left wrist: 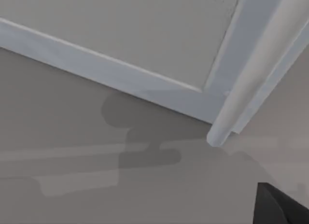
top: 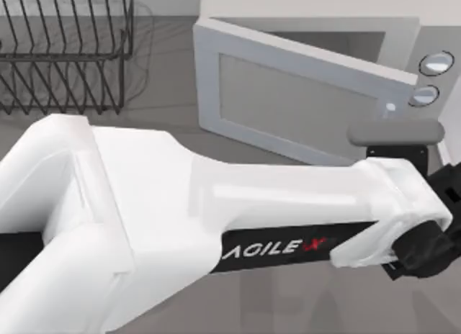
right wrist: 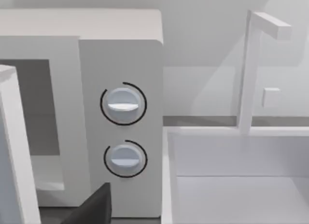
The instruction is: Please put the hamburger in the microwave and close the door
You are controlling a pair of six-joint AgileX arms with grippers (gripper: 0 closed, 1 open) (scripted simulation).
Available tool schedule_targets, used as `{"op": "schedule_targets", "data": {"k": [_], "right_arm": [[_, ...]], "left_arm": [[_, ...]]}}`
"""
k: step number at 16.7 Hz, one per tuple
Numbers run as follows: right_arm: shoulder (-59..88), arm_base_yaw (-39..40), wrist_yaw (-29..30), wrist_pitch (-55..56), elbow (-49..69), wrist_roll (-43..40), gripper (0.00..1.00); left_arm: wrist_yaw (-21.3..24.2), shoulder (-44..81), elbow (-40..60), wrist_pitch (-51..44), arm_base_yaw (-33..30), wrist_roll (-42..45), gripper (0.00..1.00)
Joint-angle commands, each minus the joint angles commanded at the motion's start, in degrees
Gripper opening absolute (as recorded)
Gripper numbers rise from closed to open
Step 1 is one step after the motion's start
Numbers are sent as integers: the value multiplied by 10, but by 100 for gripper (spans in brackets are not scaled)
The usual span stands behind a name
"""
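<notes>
Grey counter [top: 166,114], pale wall along its far edge. Far left corner: a dark wire rack [top: 65,53], untouched. A sink [right wrist: 236,185] with a white tap [right wrist: 248,69] sits just right of the microwave, seen from the right wrist.

Left arm [top: 180,219] reaches from the near left corner across the counter toward the near right side. Left claw [top: 425,251] is dark and sits close to the right edge, just in front of the door's free end; cannot tell whether its fingers are apart or together.

The microwave [top: 403,42] stands at the far right of the counter, with two round knobs [top: 436,62] on its side panel. The door [top: 288,96] is partly swung, angled across the opening, with a wedge of cavity visible behind it. Its handle [left wrist: 256,74] passes close over the left wrist camera, so claw and door edge are near; touching or not, cannot tell.

Hamburger: cannot locate it, neither on the bare counter nor in the visible strip of cavity. Judgement: probably loaded already, door closing in hand; the final push shut is left.

Right claw [right wrist: 94,207] rests low near the microwave's front right corner, idle; finger state unreadable.
</notes>
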Motion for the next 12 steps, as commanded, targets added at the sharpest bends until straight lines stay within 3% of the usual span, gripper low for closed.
{"op": "schedule_targets", "data": {"k": [5,12], "right_arm": [[0,0,0,0,0,0,100],[0,0,0,0,0,0,100]], "left_arm": [[7,6,9,5,12,10,0],[62,98,132,41,108,114,0]]}}
